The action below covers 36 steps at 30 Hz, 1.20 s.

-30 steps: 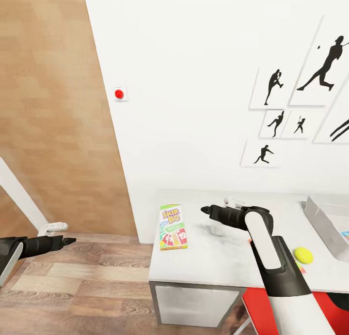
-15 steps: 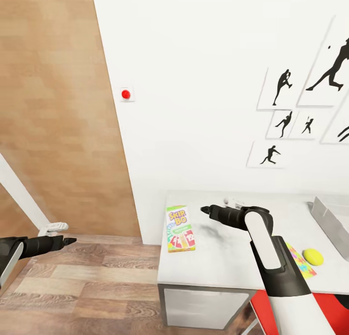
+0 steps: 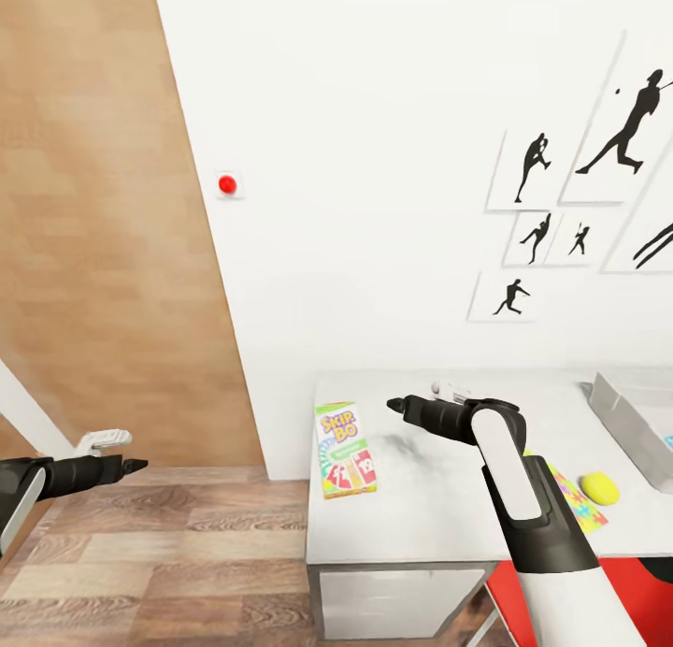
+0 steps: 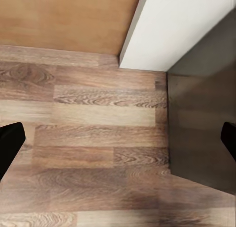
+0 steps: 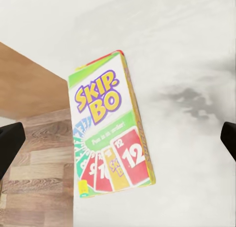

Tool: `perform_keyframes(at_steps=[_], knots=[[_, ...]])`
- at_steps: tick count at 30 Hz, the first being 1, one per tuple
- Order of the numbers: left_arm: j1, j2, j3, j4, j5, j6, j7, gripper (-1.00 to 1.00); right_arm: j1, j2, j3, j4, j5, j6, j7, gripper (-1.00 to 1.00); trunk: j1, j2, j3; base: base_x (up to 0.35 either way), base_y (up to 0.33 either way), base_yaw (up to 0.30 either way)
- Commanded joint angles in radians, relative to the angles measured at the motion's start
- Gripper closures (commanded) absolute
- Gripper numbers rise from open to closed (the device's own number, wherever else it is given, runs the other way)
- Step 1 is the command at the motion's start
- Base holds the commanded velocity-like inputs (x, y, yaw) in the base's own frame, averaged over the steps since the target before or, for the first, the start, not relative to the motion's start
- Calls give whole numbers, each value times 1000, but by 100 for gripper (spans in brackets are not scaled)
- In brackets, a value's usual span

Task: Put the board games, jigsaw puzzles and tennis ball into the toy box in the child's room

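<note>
Black fingertips (image 5: 11,143) of my right gripper (image 3: 396,406) are sitting spread wide, gripping nothing, hovering over the white table (image 3: 439,516). Card game box (image 3: 345,449) is lying flat near the table's edge, just beside it. I'm thinking: drop, straddle its narrow sides squarely. Left gripper (image 3: 134,464) is idling over the floor (image 4: 98,138), fingers apart, empty.

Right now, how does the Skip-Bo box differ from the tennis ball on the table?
The Skip-Bo box is a flat rectangle printed in many colours, while the tennis ball is round and plain yellow. The Skip-Bo box lies at the table's left edge; the tennis ball sits far to the right, near the grey toy box. Both rest on the table, untouched.
</note>
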Motion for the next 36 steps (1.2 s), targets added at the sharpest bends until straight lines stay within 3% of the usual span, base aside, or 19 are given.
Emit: perform_keyframes(at_steps=[1,19,27,36], knots=[[0,0,1,0,9,9,1,-100,-1,0,0,-1,-9,2,-10,-100,1,-2,-2,16,20,-103],[0,-1,0,0,9,9,1,-100,-1,1,1,-1,-10,2,-10,-100,1,-2,-2,43,74,-20],[0,-41,-1,5,5,10,10,-100,-1,1,12,2,0,0,-18,-100,1,-2,-2,66,131,0],[0,-47,-18,6,7,10,12,-100,-1,1,40,5,5,-25,-20,-100,1,-2,-2,12,18,0]])
